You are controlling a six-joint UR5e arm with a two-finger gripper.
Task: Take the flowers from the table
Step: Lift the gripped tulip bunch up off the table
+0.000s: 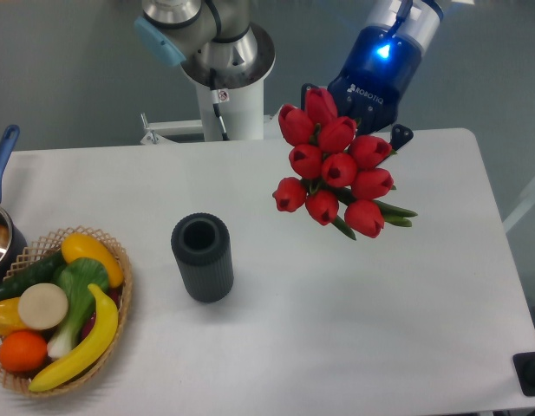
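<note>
The white bench fills the view, its far edge running beneath the robot's base and its right edge slanting down toward the near right corner. There's wide bare surface across the middle and along the whole right side, with plenty of room on the near edge too.

Up above the far right part of the bench hangs the arm, and the gripper sits mostly hidden behind the blooms; one dark finger tip pokes out at the right of the bunch. I cannot see the jaws meet, but the flowers hang from it, clear of the bench, so it is clamped on their stems. The red heads tip toward the camera and to the left, and green leaves stick out to the lower right.

Over at the left edge, a woven basket holds a banana, an orange, a yellow pepper, a green leafy vegetable and a cucumber, sitting right at the near left corner. Behind it a pot with a blue handle is cut off by the left edge.

Left of centre stands a dark ribbed cup, upright, mouth open, well apart from basket and flowers.
</note>
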